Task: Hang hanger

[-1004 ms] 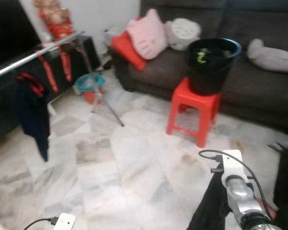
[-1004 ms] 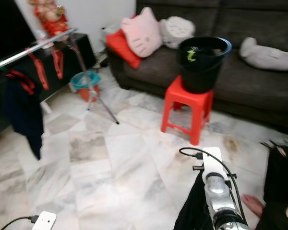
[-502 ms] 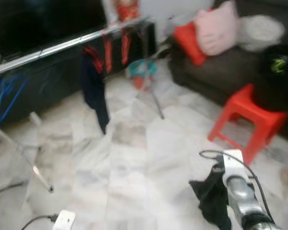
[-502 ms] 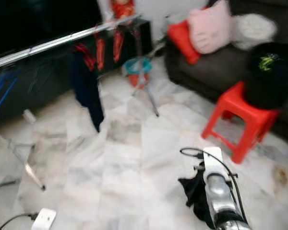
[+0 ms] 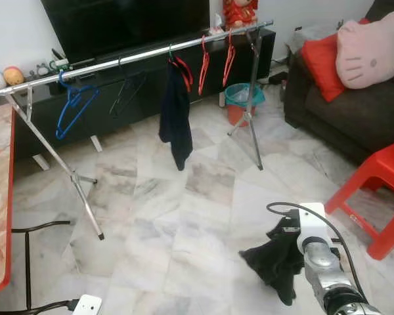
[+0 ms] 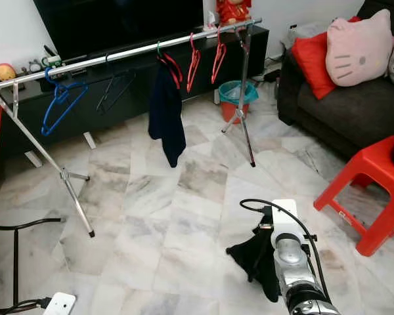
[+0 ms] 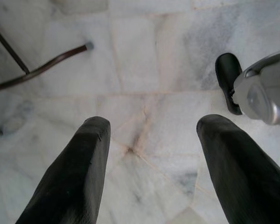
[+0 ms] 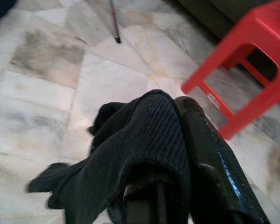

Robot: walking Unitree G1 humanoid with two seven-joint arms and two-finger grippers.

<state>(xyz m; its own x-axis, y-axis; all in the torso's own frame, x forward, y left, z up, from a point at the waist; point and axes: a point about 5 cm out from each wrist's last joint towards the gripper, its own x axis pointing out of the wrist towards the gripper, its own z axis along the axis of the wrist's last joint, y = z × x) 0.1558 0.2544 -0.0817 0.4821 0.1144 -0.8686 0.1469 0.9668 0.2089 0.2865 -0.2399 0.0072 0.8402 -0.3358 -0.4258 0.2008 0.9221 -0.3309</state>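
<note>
My right gripper [image 8: 177, 140] is low in front of me, and its two black fingers are pinched tight on a black cloth [image 5: 276, 256]. The cloth bunches up over one finger and hangs down limp below the claw, above the marble floor [image 5: 184, 216]. I cannot see a hanger inside the cloth.

My left gripper [image 7: 151, 140] points down at the floor. Its fingers are wide apart and hold nothing. A dark curved chair leg [image 7: 42, 67] lies out past its tips.

Far ahead of the right claw, and off to its left, stands a long silver clothes rail [image 5: 131, 56] on thin legs. A dark blue garment [image 5: 176, 115] hangs on a green hanger near the middle of the rail. Two red hangers [image 5: 217, 59] hang bare beside it. A blue hanger [image 5: 75, 105] and a black hanger [image 5: 128, 92] hang farther left.

Just to the right of my right claw is a red stool [image 5: 374, 197]. Behind the stool is a dark sofa [image 5: 354, 111] with a pink cat pillow [image 5: 371, 39] and a red pillow [image 5: 318, 59]. A teal bucket [image 5: 243, 98] sits behind the far rail leg.
</note>
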